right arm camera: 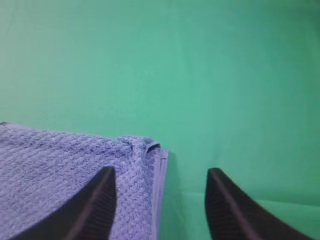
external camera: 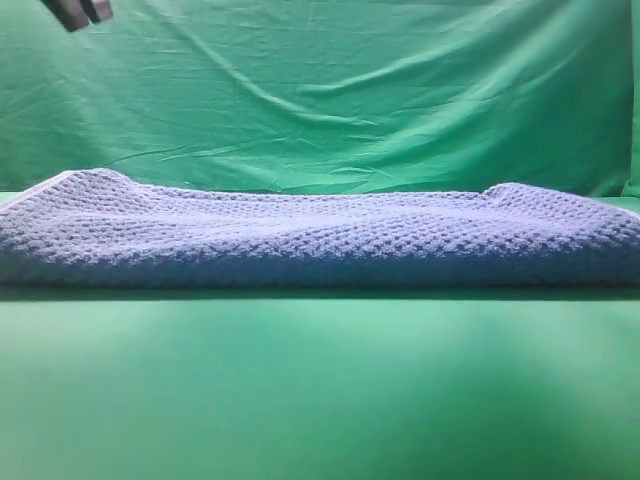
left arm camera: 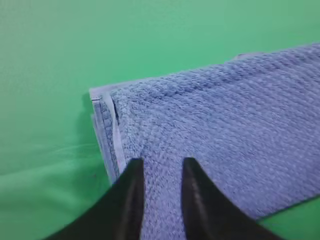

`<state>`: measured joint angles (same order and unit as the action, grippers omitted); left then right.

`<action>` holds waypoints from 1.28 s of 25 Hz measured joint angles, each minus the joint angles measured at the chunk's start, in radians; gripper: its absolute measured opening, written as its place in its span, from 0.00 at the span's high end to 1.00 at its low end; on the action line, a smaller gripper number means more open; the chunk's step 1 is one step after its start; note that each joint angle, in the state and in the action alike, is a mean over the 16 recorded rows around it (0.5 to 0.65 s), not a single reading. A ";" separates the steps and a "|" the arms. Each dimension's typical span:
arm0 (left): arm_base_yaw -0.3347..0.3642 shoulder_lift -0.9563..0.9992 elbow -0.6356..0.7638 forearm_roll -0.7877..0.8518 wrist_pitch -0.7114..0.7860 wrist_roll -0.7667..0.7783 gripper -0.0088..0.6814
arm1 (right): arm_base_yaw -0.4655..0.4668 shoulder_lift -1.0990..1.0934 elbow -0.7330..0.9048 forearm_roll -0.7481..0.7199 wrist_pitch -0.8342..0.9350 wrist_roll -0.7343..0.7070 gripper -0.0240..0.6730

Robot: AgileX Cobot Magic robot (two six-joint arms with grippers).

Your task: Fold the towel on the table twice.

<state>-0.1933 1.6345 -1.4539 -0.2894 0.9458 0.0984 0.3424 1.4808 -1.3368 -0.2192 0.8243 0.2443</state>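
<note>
The blue-grey waffle-knit towel (external camera: 320,238) lies folded in a long band across the green table (external camera: 320,400), its layered edges stacked at both ends. My left gripper (left arm camera: 162,161) hovers over the towel's left corner (left arm camera: 107,100), its dark fingers (left arm camera: 131,190) a little apart with nothing between them. In the exterior view the left gripper (external camera: 80,12) sits high at the top left, well clear of the cloth. My right gripper (right arm camera: 161,171) stands open over the towel's right corner (right arm camera: 150,150), holding nothing. The right gripper is out of the exterior view.
A wrinkled green cloth backdrop (external camera: 330,90) hangs behind the table. Bare green table surface (left arm camera: 75,45) stretches in front of the towel and past both of its ends.
</note>
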 joint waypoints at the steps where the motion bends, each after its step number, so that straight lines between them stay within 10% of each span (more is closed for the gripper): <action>1: 0.000 -0.022 -0.016 -0.003 0.029 0.000 0.76 | 0.000 -0.033 -0.004 0.002 0.024 0.000 0.64; 10: 0.000 -0.271 -0.085 -0.037 0.171 0.023 0.99 | 0.000 -0.335 -0.010 0.029 0.201 -0.007 0.95; 21: 0.000 -0.673 -0.003 -0.072 0.194 0.089 0.99 | 0.000 -0.712 0.104 0.075 0.303 -0.060 0.97; 32: 0.000 -1.118 0.394 -0.086 0.072 0.144 0.99 | 0.000 -1.019 0.366 0.123 0.223 -0.171 0.97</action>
<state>-0.1933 0.5163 -1.0597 -0.3754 1.0183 0.2424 0.3424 0.4622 -0.9707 -0.0960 1.0478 0.0734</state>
